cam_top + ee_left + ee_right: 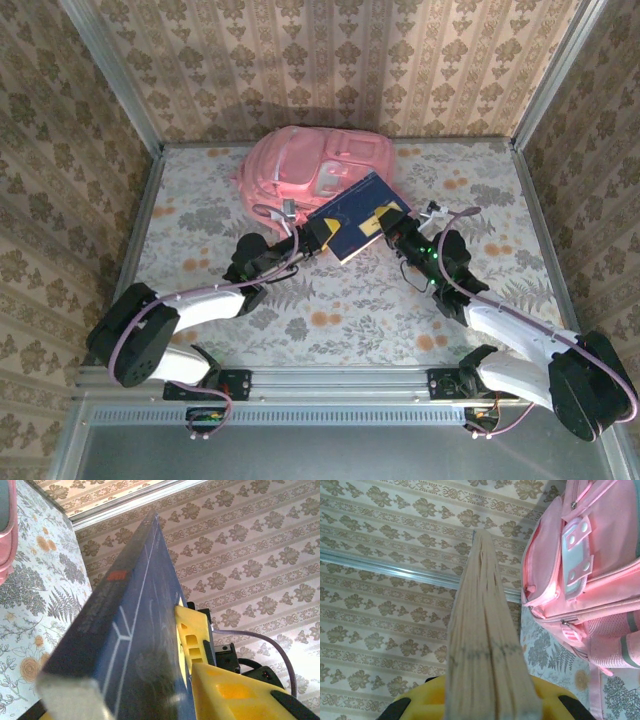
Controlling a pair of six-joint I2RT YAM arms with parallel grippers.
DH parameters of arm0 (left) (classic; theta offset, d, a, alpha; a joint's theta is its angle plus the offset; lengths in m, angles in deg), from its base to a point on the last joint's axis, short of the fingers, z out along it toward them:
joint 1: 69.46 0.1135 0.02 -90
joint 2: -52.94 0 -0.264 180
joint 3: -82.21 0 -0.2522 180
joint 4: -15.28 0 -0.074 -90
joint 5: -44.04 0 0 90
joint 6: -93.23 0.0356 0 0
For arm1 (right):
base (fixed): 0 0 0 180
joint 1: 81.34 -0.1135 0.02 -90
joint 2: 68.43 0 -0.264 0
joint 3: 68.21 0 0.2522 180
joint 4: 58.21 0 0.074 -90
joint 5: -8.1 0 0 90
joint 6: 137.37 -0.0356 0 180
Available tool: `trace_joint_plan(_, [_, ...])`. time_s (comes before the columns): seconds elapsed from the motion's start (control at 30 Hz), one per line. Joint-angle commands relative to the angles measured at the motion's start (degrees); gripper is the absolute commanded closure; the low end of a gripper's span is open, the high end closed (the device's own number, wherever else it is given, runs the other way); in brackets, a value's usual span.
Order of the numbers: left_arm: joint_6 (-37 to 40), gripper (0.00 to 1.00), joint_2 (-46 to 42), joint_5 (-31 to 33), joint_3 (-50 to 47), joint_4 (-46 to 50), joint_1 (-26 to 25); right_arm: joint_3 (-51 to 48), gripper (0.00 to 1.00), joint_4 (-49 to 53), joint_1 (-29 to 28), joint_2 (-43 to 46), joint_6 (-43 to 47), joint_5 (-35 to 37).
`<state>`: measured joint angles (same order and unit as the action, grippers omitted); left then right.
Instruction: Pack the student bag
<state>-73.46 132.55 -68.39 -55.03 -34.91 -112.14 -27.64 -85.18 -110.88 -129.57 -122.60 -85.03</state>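
Cropped by frame edge: student bag [590, 580]; blurred: book [130, 620] end.

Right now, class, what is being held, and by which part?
A dark blue book: the right gripper clamps its page edge; the left gripper sits at its spine side, grip unclear.

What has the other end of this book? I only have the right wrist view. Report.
Observer: The left gripper is at the book's opposite corner. In its wrist view a yellow finger lies against the dark blue cover.
Operator: Give me the book's place relative to the student bag.
Observer: From above, the book is held off the table on the near side of the student bag, its far corner overlapping the bag's edge.
Operator: Say where the bag lies.
Observer: At the far middle of the table, close to the back wall.
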Motion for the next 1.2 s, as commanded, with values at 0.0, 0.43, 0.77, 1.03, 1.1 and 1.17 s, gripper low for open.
trace_joint_plan(0.0, [0.1,0.68,1.6,-0.4,0.9,-5.3,-0.1,0.9,1.00,-2.0,-1.0,-0.8,0.6,2.0])
trace_joint_plan(0.43, [2.1,1.00,-13.5,-5.4,-2.6,10.3,11.2,7.4,0.54,20.1,-1.8,2.4,13.2,6.1])
trace_joint_plan(0.77, [33.6,1.00,-41.0,4.2,16.0,84.1,22.7,33.1,0.55,50.0,-1.9,-14.0,30.0,4.6])
trace_joint_plan(1.03, [39.0,1.00,-47.6,11.9,19.7,96.0,26.9,57.0,0.62,55.7,-1.9,-38.4,37.5,-6.7])
trace_joint_plan(1.1, [40.3,1.00,-47.8,13.4,20.7,97.2,26.8,63.9,0.67,58.4,-2.0,-44.5,38.3,-8.0])
trace_joint_plan(1.17, [41.1,1.00,-47.7,14.6,21.5,98.1,26.7,71.1,0.70,61.7,-2.2,-50.5,39.6,-8.4])
